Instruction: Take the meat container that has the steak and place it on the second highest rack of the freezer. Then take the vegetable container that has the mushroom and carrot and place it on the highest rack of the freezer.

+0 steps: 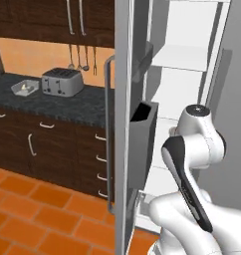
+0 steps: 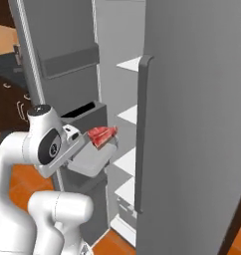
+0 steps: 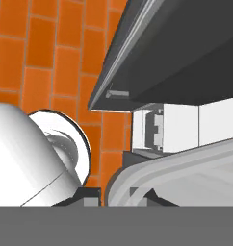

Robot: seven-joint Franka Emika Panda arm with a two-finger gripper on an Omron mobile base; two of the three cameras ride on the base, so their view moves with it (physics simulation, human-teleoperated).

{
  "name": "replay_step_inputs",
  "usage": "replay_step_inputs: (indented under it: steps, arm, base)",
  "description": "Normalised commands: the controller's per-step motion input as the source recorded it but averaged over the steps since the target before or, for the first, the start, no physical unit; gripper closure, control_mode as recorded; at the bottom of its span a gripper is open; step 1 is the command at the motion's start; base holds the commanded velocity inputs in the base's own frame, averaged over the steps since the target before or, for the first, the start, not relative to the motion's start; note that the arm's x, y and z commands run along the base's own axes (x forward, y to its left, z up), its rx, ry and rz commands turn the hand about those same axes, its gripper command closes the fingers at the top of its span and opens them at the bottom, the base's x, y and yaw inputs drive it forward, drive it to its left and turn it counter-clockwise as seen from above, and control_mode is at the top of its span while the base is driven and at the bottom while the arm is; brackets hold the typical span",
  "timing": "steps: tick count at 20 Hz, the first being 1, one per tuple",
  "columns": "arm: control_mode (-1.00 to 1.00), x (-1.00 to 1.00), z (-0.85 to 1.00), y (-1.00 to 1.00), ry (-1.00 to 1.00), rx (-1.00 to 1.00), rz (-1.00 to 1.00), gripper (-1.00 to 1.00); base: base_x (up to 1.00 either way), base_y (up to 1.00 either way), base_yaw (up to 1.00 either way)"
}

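The gripper (image 2: 78, 144) grips the meat tray (image 2: 95, 158) at its near edge. The steak (image 2: 101, 134) lies at the tray's far end, beyond the gripper, before the open freezer (image 2: 122, 74) shelves.

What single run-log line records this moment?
phase: carrying | gripper: shut on meat container | steak: in container | freezer: door open | vegetable container: on counter

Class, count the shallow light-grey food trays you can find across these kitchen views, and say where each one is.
2. The meat container is held up at the open freezer; the vegetable container sits on the counter beside the toaster.
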Motion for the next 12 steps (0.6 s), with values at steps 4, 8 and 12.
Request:
replay_step_inputs:
  steps: [4, 8, 12]
  arm:
    - [1.0, 0.0, 0.0, 0.0, 0.0, 0.0, 0.0, 1.0]
    - [1.0, 0.0, 0.0, 0.0, 0.0, 0.0, 0.0, 1.0]
    - [1.0, 0.0, 0.0, 0.0, 0.0, 0.0, 0.0, 1.0]
  base:
    - [0.3, 0.05, 0.34]
    - [0.12, -0.41, 0.01]
    - [0.2, -0.3, -0.09]
